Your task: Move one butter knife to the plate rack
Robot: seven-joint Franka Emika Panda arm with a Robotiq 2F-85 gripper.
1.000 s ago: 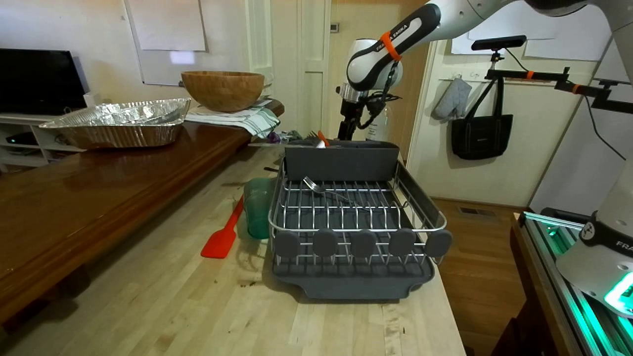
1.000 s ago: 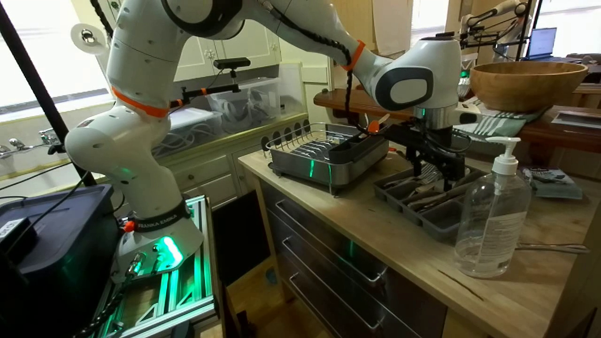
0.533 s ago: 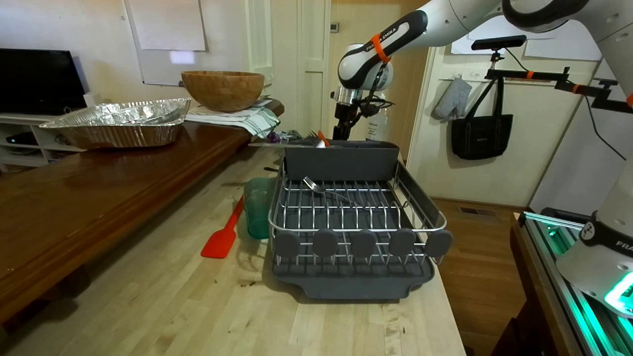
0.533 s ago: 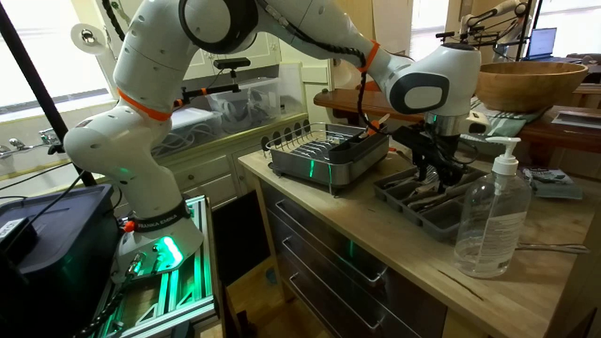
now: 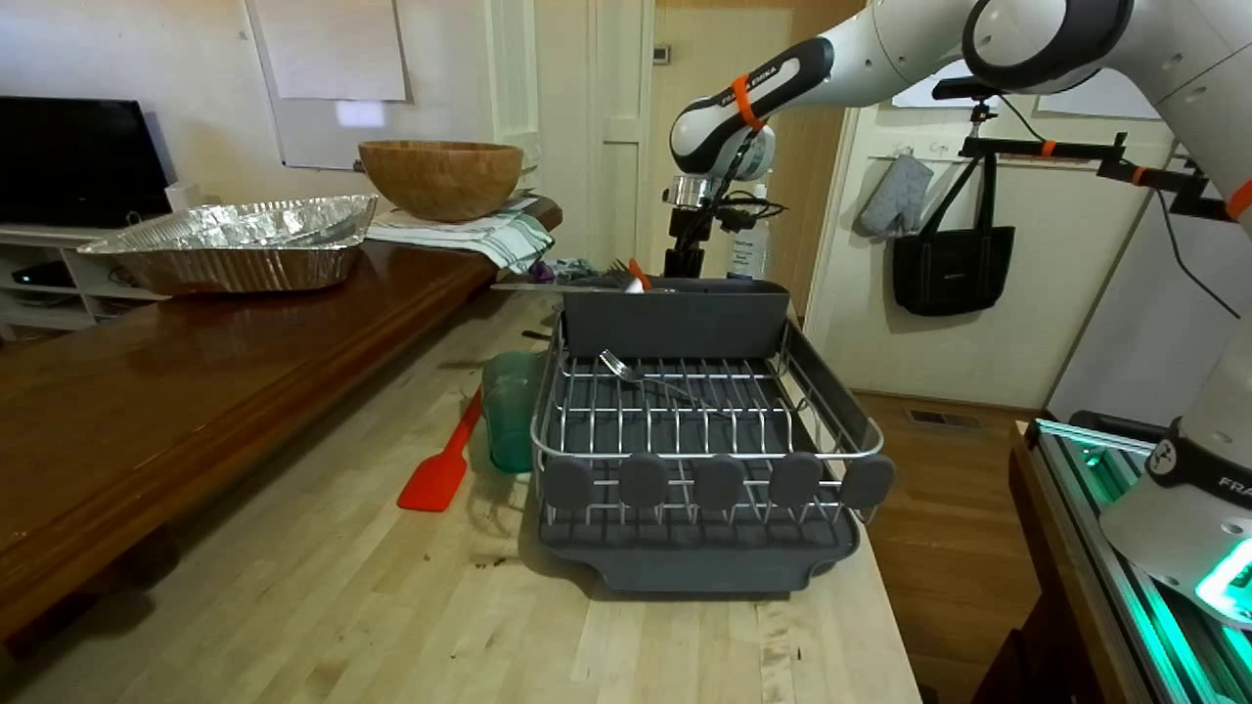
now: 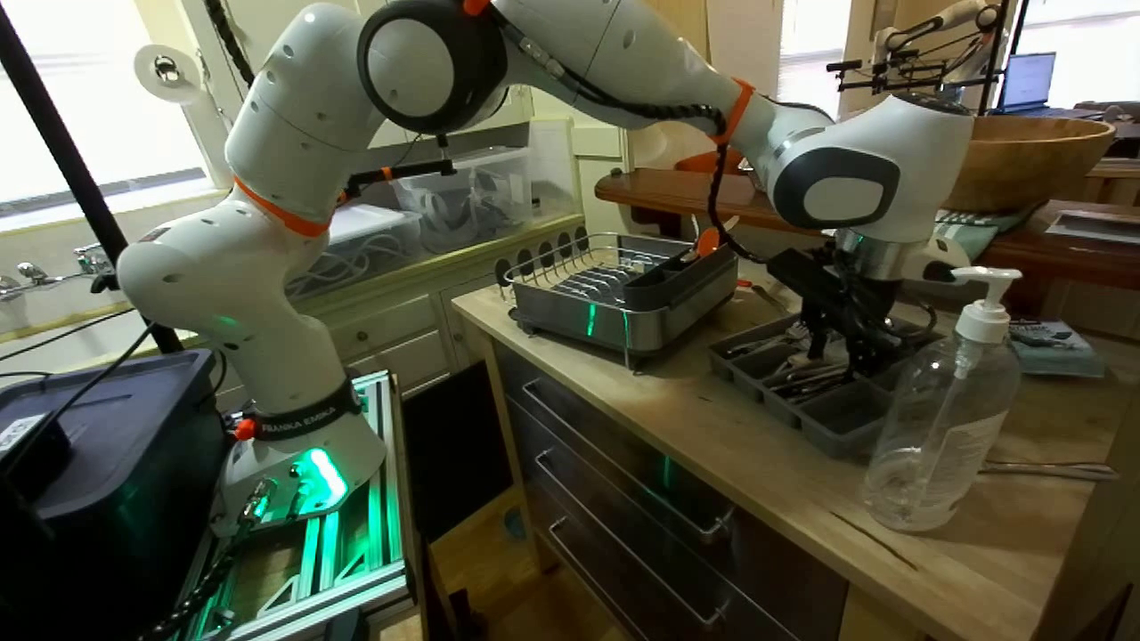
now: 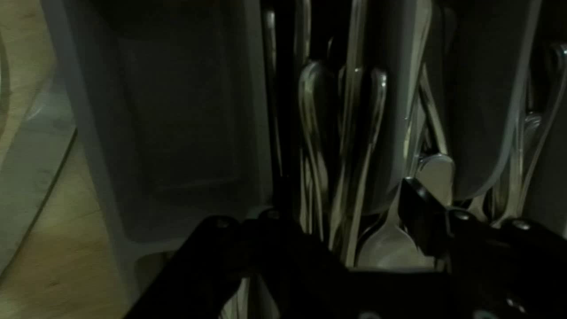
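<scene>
The plate rack (image 5: 699, 567) is a dark grey drying rack with a wire grid, in both exterior views (image 6: 570, 312). My gripper (image 6: 839, 358) points down into the grey cutlery tray (image 6: 773, 405). In the wrist view it is open (image 7: 345, 199), its fingers astride a compartment of slim metal utensils. Several thin utensils (image 7: 364, 177) between the fingers stand nearly on edge and look like knife handles. I cannot tell which is the butter knife. A spoon bowl (image 7: 392, 248) lies by the right finger. In an exterior view the gripper (image 5: 684, 262) shows behind the rack.
A pump bottle (image 6: 935, 445) leans close to my wrist. A fork (image 5: 626, 370) lies on the rack grid. A red spatula (image 5: 435, 481) and a green cup (image 5: 509, 411) stand left of the rack. A broad metal blade (image 7: 35, 146) lies beside the tray.
My arm has reached further out over the cutlery tray and the gripper has gone lower into it. The pump bottle's top has shifted, so it now tilts.
</scene>
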